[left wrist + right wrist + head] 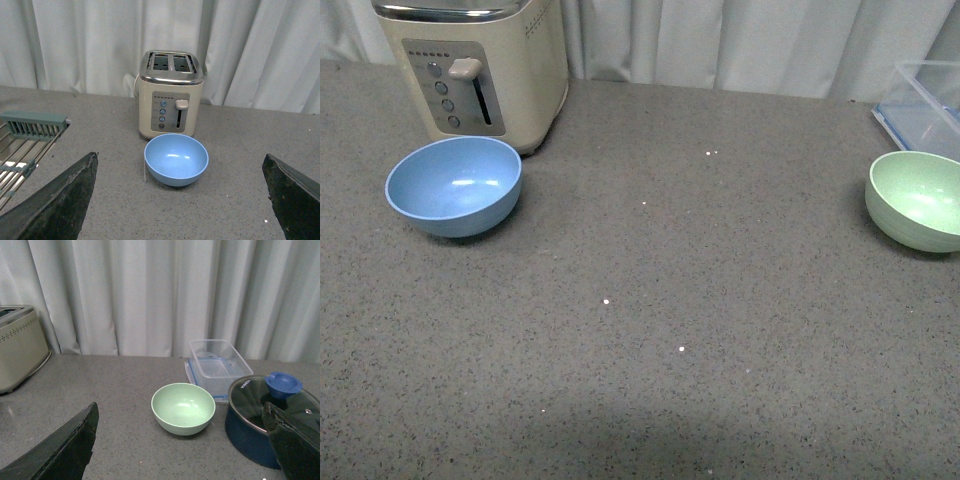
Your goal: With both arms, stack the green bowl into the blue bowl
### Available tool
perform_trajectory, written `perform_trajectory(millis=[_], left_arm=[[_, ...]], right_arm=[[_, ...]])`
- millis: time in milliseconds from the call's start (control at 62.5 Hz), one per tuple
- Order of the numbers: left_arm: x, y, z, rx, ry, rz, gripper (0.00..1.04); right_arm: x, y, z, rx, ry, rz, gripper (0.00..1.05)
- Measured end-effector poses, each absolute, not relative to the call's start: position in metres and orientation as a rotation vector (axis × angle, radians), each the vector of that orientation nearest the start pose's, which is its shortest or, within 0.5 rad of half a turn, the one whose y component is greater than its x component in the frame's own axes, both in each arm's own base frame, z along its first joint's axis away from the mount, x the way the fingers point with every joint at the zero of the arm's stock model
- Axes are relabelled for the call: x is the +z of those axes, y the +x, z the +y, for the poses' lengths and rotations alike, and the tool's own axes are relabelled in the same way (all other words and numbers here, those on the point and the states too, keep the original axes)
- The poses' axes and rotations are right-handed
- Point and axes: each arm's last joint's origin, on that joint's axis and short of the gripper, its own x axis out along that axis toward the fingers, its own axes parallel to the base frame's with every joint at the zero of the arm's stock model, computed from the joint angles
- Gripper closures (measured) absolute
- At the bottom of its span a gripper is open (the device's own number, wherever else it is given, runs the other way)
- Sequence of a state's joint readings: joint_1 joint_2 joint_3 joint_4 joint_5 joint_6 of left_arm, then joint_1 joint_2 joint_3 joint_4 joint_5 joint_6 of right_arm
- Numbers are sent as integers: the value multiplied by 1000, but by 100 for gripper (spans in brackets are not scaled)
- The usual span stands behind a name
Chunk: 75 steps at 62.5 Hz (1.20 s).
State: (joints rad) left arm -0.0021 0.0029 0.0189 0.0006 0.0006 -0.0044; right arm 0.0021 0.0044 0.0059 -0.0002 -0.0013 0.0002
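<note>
Front: blue bowl (453,186) far left, just in front of toaster (480,65). Green bowl (917,200) far right, near clear box (930,100). Bowls well apart.
Left wrist: left gripper (180,156) wide open, empty; blue bowl ahead.
Right wrist: right gripper (180,409) wide open, empty; green bowl ahead, beside dark blue pot (250,442).

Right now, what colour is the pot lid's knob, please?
Blue knob; right wrist view shows it best.

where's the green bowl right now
In the front view the green bowl sits far right on the table, just in front of the clear plastic container; the right wrist view shows a dark blue lidded pot beside it.
</note>
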Motion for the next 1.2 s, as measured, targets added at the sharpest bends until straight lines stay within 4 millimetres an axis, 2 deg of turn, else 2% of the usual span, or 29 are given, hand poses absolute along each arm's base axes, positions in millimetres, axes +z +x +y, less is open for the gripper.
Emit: perform_trajectory(millis=[1200], left_arm=[[170,97,0,-3,-4,-17,6]], right_arm=[[165,98,0,3,0,-1,9]])
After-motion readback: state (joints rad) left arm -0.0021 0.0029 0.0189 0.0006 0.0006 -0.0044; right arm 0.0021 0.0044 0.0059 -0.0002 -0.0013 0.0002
